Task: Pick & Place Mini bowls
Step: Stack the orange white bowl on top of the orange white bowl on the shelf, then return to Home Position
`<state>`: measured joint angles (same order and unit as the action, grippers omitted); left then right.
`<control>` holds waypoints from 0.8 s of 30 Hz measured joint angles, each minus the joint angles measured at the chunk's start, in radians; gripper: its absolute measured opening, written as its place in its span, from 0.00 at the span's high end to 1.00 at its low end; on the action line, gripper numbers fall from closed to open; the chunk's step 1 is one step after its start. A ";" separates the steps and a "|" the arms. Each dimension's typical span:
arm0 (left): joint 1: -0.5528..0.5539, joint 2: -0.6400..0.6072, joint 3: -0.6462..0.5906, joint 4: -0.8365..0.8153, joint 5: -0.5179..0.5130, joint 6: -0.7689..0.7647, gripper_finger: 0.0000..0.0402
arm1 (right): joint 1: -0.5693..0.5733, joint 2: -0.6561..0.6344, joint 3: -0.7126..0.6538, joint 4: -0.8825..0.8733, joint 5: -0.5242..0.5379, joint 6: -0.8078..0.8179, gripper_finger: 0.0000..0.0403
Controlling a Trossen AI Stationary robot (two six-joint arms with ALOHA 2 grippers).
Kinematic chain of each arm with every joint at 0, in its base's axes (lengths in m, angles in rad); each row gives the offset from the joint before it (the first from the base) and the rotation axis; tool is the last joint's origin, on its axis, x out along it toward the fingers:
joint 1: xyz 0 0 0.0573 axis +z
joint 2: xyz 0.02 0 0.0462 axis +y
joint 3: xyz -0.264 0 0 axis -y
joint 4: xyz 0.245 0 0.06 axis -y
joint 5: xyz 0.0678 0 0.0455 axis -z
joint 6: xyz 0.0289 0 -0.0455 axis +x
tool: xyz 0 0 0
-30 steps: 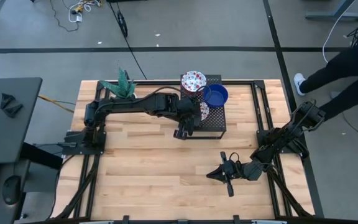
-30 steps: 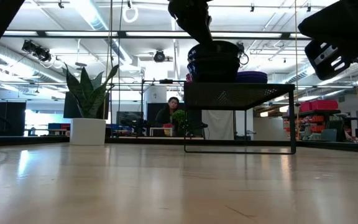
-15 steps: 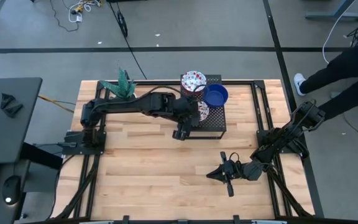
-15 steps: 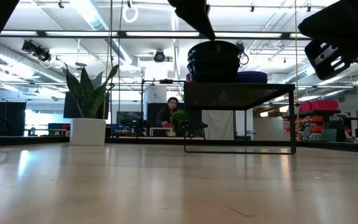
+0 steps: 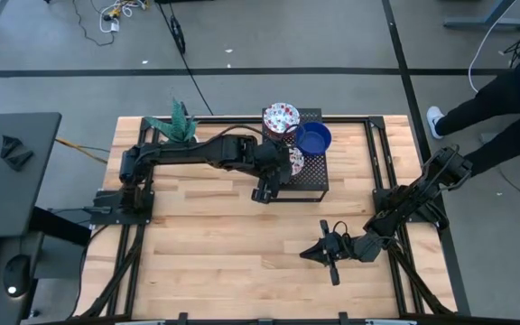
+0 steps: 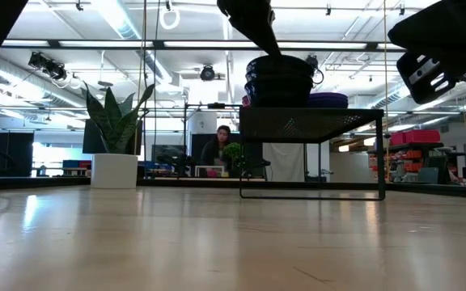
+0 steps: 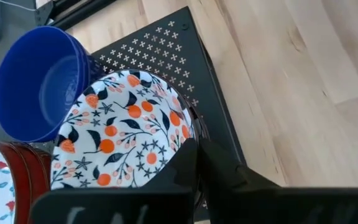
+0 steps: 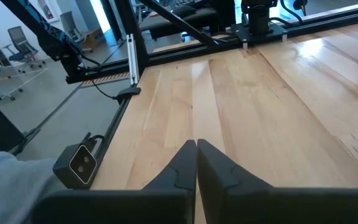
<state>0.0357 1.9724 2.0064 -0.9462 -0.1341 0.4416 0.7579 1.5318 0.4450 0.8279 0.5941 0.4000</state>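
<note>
Mini bowls sit on the black mesh stand, the floral bowl pinched at its rim in the left gripper jaws, so lifting looks next; right gripper idles closed

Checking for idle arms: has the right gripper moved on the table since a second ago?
No. The right gripper, fingers shut, sits at the same spot on the table's planks, right of centre, in every high view.

Clearance, tabletop
Open wood table front and centre; black mesh stand with bowl stacks blocks rear centre, potted plant rear left.
</note>
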 joint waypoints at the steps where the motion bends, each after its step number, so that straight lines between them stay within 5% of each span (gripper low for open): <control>1: 0.000 0.000 0.000 -0.001 0.000 0.000 0.95 | 0.000 0.000 0.000 0.000 0.000 0.000 0.96; 10: 0.001 0.000 0.000 -0.010 0.000 -0.009 0.85 | 0.000 0.000 0.000 0.000 0.000 0.002 0.96; 19: -0.005 -0.015 -0.002 -0.028 0.011 -0.017 0.52 | 0.000 0.000 0.000 0.000 0.000 0.002 0.96; 24: -0.011 -0.022 -0.002 -0.028 0.035 -0.019 0.53 | 0.000 0.000 0.000 0.000 0.000 0.002 0.96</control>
<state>0.0243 1.9501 2.0048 -0.9743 -0.0990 0.4225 0.7580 1.5318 0.4450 0.8280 0.5941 0.4019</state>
